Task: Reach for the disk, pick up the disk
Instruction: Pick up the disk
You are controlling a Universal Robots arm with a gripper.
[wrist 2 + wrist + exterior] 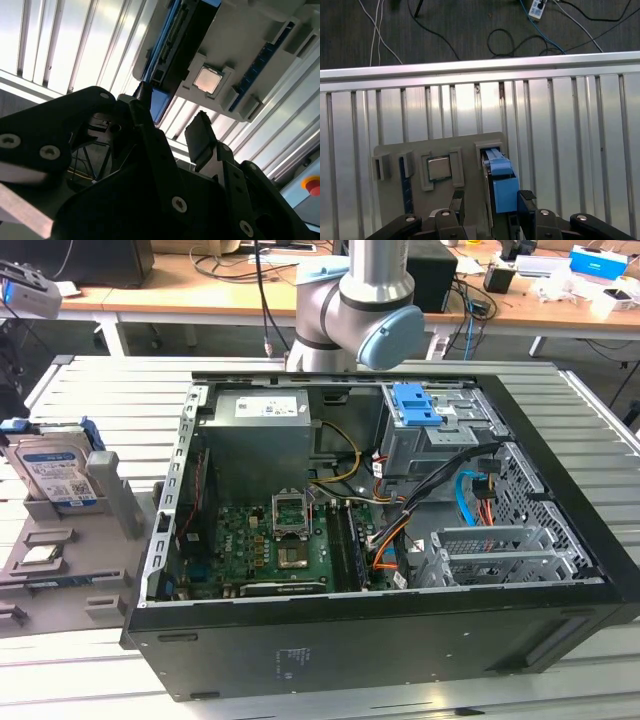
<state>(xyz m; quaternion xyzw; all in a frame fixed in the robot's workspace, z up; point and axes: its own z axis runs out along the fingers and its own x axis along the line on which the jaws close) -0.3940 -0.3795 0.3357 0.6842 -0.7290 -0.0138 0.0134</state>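
One slatted metal table (95,380) carries everything, and the open computer case (400,640) on it stands off to the side of the spot the gripper is working over. Directly below the gripper (491,200) lies a grey tray (465,142) with moulded slots. The disk (502,187) stands on edge in one of them, its blue rail turned up toward the gripper. A small square chip (439,168) sits in a pocket of the tray just to one side of the gripper's line. In both wrist views the gripper is spread wide and holds nothing. One of its black fingers (526,197) hangs just beside the blue rail, and the other is out past the slot wall on the far side of the disk. The reach looks nearly finished and the grasp not yet made. To do it well, I judge the gripper should stay centred over the disk and go straight down, keeping the far finger off the slot wall. The squeeze should be even, so the disk lifts square out of its slot rather than tilting and jamming.
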